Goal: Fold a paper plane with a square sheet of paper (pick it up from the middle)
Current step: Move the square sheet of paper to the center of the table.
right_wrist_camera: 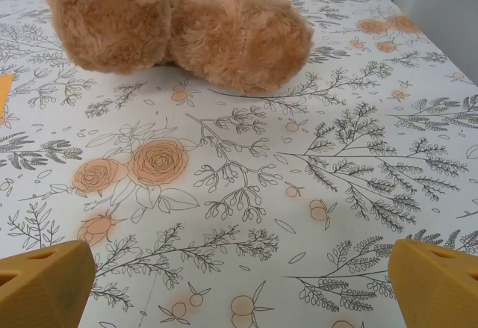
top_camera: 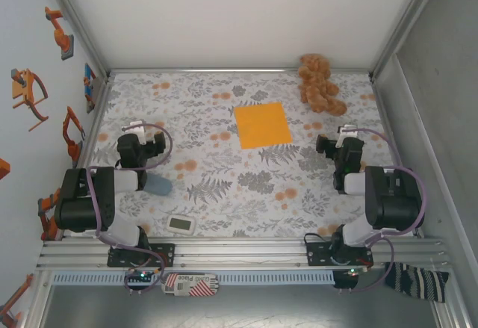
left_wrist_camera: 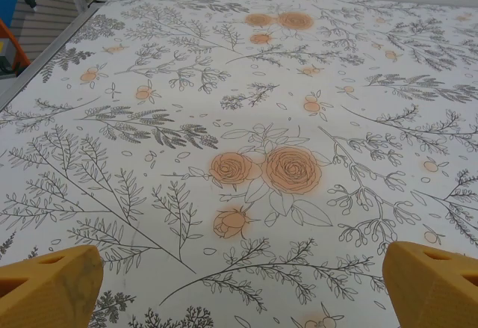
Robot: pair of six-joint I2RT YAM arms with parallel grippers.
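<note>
Toward the far edge of the desk (top_camera: 224, 201), mid-width: square sheet of paper (top_camera: 262, 125) flat, untouched, reachable by both arms. Left gripper (top_camera: 135, 128), right gripper (top_camera: 347, 131): jaws wide, empty, likely readied for pickup

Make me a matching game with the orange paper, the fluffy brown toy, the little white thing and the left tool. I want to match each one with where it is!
Things
1. square sheet of paper
2. plush toy
3. small white gadget
4. left tool

Places or states
A. in the far right corner
B. at the near edge, beside the left arm's base
C. open, nothing between its fingers
D. lying flat in the middle of the flowered cloth

Right pairs: 1-D, 2-A, 3-B, 4-C
</note>
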